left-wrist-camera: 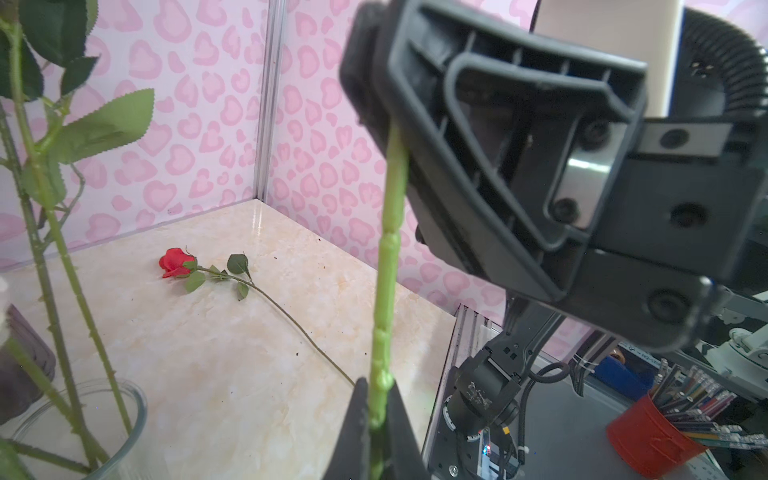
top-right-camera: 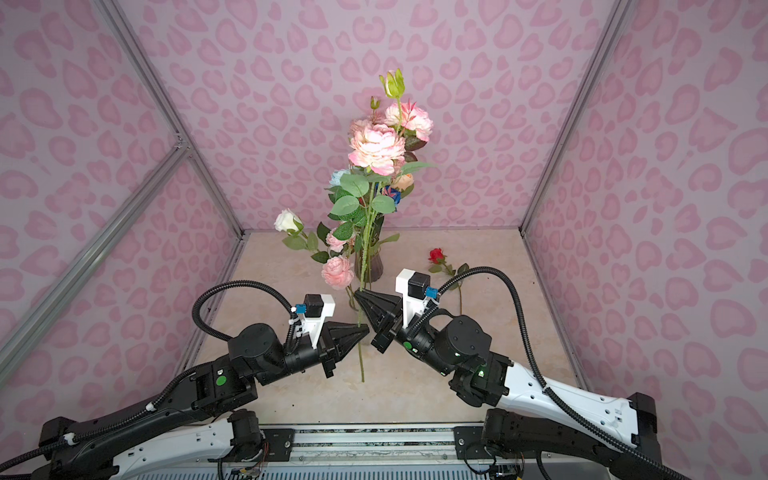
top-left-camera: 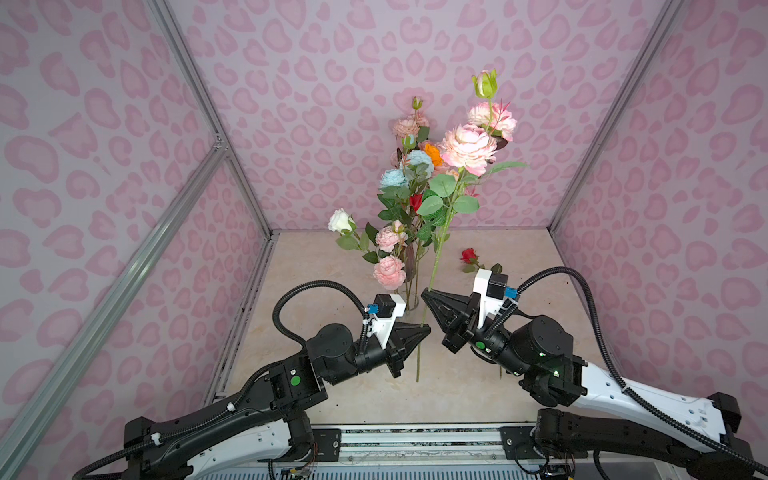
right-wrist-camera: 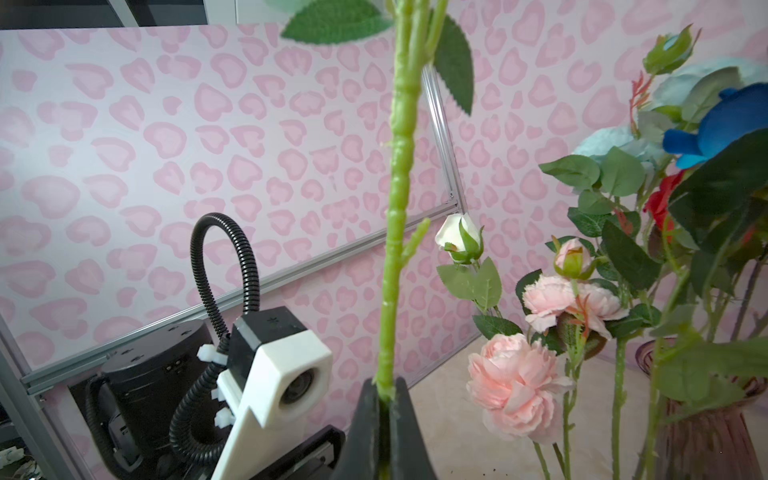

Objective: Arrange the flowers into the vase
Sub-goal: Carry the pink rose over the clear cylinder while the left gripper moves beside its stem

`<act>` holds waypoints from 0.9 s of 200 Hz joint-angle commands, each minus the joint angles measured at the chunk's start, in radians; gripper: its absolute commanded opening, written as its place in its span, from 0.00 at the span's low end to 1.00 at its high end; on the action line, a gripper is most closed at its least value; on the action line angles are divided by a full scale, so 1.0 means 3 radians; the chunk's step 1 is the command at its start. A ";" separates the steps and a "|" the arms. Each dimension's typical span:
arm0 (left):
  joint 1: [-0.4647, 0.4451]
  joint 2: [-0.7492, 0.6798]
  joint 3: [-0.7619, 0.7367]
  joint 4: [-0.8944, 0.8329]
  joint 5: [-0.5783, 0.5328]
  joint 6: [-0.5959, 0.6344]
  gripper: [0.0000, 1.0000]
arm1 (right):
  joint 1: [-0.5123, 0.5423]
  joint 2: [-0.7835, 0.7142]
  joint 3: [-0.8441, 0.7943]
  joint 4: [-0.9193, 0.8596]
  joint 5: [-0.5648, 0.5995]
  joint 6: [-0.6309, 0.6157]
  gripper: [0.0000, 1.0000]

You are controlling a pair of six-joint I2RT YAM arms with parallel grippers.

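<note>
Both pincers are closed on one long stem [top-left-camera: 434, 266], which stands almost upright over the worktop [top-left-camera: 478, 395], just in front of the vases. The left pincer [top-left-camera: 428, 330] clamps it lower down and the right pincer [top-left-camera: 424, 293] a little higher. In the left wrist view the stem runs from one pair of jaws straight up into the other. The lower end hangs below the left pincer, well above the worktop and not touching it. The pink blooms [top-left-camera: 469, 147] of this stem are high above, near the top of the bouquet.

Two grips on one stem look like a handover or a change of grip. The stem is long and heavy at the top, so a single hold would probably let it swing. The second hold keeps it straight while the place of the grip is changed.

Most of the flowers [top-left-camera: 409, 174] stand in the purple vase [top-right-camera: 370, 268] and in the clear glass vase [left-wrist-camera: 124, 399] beside it. One red rose [top-left-camera: 468, 255] lies flat on the worktop at the right, apart from the vases and not yet arranged.

For the next move, one pincer probably has to let go. The other then has to lift the stem until its end clears a rim. The leaves may catch on the bouquet on the way.
</note>
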State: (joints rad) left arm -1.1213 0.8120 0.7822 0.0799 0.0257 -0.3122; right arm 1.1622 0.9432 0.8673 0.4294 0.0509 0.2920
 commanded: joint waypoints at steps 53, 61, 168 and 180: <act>0.0009 -0.0210 -0.0031 -0.0362 -0.0372 0.0268 0.04 | 0.0002 -0.0004 0.0304 -0.0457 0.0320 -0.0577 0.44; 0.0008 -0.0230 -0.0044 -0.0384 -0.0399 0.0274 0.04 | -0.0002 0.0005 0.0365 -0.0544 0.0362 -0.0630 0.46; 0.0009 -0.0293 -0.0055 -0.0435 -0.0382 0.0284 0.04 | -0.0413 0.0459 0.0878 -0.1004 -0.0375 -0.0374 0.32; 0.0006 -0.0293 -0.0061 -0.0460 -0.0412 0.0298 0.04 | -0.0429 0.0489 0.0918 -0.1005 -0.0470 -0.0336 0.21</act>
State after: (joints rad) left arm -1.1191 0.7280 0.7616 -0.0742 -0.0978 -0.2420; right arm 1.0454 1.0760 1.1282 0.1101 -0.0132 0.1452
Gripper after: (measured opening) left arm 0.075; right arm 0.298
